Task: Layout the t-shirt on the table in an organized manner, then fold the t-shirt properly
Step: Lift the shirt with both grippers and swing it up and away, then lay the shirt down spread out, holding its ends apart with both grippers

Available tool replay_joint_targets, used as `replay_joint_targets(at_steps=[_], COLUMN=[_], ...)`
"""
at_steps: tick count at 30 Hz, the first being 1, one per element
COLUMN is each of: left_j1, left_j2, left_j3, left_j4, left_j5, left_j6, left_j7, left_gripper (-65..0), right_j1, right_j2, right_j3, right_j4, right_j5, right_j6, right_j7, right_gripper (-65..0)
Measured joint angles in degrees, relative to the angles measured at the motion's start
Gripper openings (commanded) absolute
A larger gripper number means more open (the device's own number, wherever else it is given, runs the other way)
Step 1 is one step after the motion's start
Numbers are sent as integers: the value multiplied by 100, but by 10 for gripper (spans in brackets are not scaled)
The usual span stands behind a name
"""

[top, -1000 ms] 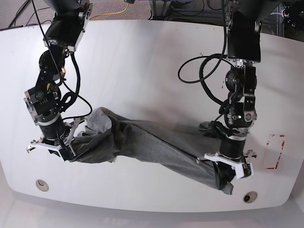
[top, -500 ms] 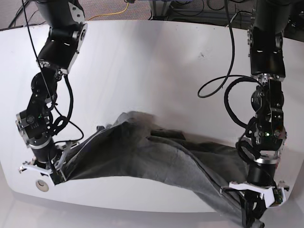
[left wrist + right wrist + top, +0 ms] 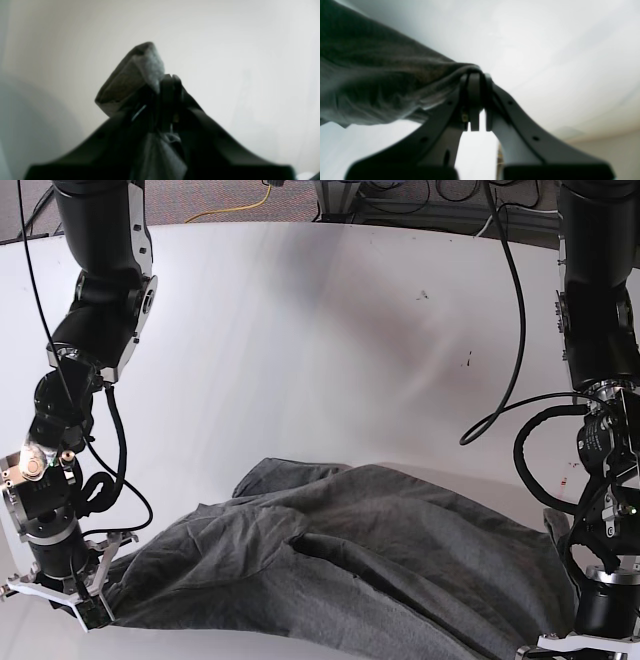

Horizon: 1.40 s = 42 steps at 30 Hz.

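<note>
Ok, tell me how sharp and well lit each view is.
Left wrist: soft focus, the left gripper near-black against a pale background, shirt fuzzy. Right wrist: also blurred, background washed out, right gripper dark. Base: sharper, evenly lit, soft arm shadows on the glossy table.

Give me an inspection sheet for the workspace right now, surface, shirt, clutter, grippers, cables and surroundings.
Surface: glossy white table, a few small dark marks.
Job's things: grey t-shirt stretched between both arms, wrinkled, its far edge lying on the table.
Clutter: nothing seen.
Grippers: left gripper shut on a folded bit of shirt; right gripper shut on bunched fabric.
Cables: black cables hang along both arms; yellow cable past the far edge.
Surroundings: floor and equipment behind the table.
</note>
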Motion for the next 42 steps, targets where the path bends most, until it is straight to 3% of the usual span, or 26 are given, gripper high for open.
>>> replay_joint_targets(at_steps=[8,25,42], left_j1=[358,3410,6196], left_j2=[-94,-140,-107], left_j3=[-11,-411,-1419], left_j4=[245,1047,1432], left_j5=[-157,-400,-455], left_j6=[20,35,35], left_j7=[26,52,24], left_gripper=[-650,-650,-650], right_j1=[-542,-2975,-4498], right_j2=[-11,-697,-933], right_j3=[-15,654,640], right_j4=[800,890,855], right_j5=[44,4,44], right_j6=[-2,-11,-20], right_j7=[-756,-828,-826], right_gripper=[-650,-650,-650])
